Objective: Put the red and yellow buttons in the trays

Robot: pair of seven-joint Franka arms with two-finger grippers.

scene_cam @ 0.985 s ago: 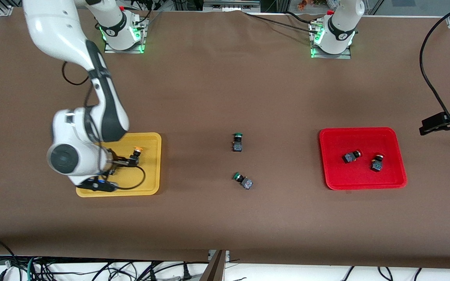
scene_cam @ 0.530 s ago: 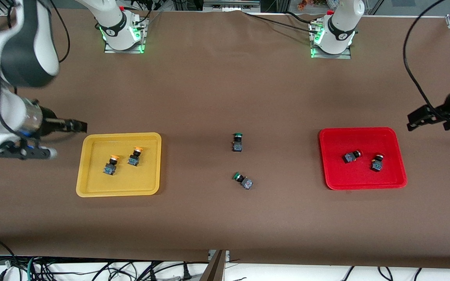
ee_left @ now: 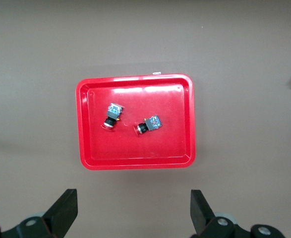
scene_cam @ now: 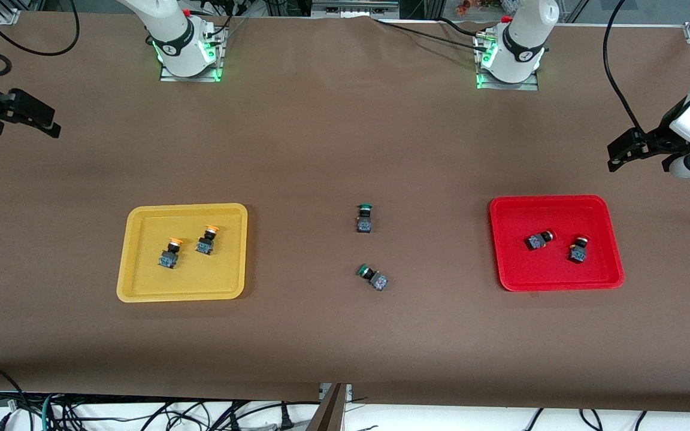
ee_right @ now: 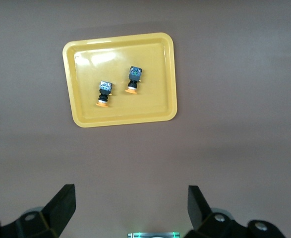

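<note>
The yellow tray (scene_cam: 141, 281) holds two orange-yellow buttons (scene_cam: 169, 253) (scene_cam: 206, 239). The red tray (scene_cam: 536, 272) holds two red buttons (scene_cam: 539, 240) (scene_cam: 578, 249). My right gripper (scene_cam: 51, 124) is open and empty, up in the air over the bare table at the right arm's end. In the right wrist view its gripper (ee_right: 130, 196) looks down on the yellow tray (ee_right: 155, 101) and both buttons (ee_right: 104, 92) (ee_right: 134, 79). My left gripper (scene_cam: 613, 157) is open and empty, high beside the red tray. The left wrist view shows its gripper (ee_left: 134, 201), the red tray (ee_left: 135, 154) and both red buttons (ee_left: 112, 115) (ee_left: 148, 125).
Two green-capped buttons (scene_cam: 364, 218) (scene_cam: 372, 277) lie on the brown table between the trays, one nearer the front camera. The arm bases (scene_cam: 186, 45) (scene_cam: 510, 54) stand at the table's edge farthest from the front camera. Cables hang below the edge nearest it.
My right gripper left the yellow tray, where a second orange-yellow button now lies, and rose away toward the right arm's end of the table. My left gripper moved a little sideways at the same height.
</note>
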